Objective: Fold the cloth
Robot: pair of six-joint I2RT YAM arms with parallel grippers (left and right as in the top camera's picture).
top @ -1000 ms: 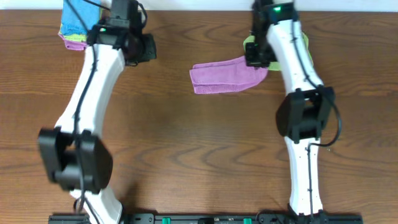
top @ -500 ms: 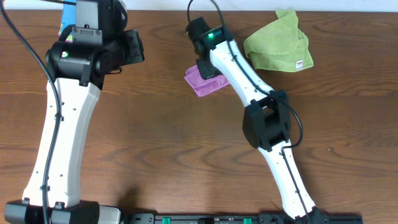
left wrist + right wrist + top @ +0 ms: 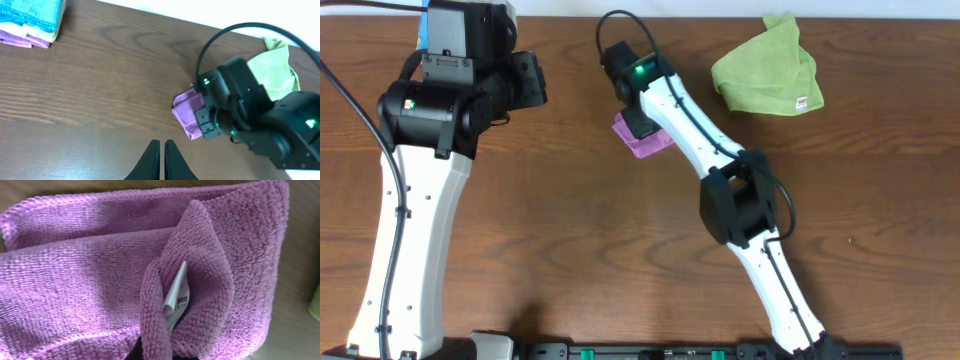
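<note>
The purple cloth (image 3: 642, 141) lies bunched on the wooden table, mostly hidden under my right arm in the overhead view. It also shows in the left wrist view (image 3: 189, 111). In the right wrist view the cloth (image 3: 100, 275) fills the frame, a pinched fold rising with the small white tag (image 3: 176, 292) inside it. My right gripper (image 3: 160, 352) is shut on that fold; its fingers are mostly covered by cloth. My left gripper (image 3: 161, 157) is shut and empty, above bare table, left of the cloth.
A green cloth with a white tag (image 3: 768, 72) lies at the back right. A stack of folded cloths, blue on top (image 3: 30, 17), sits at the back left corner. The table's far edge runs just behind them.
My right gripper has carried the cloth's right end leftward over the rest, bunching it into a small bundle. The left arm has risen and shifted slightly left.
</note>
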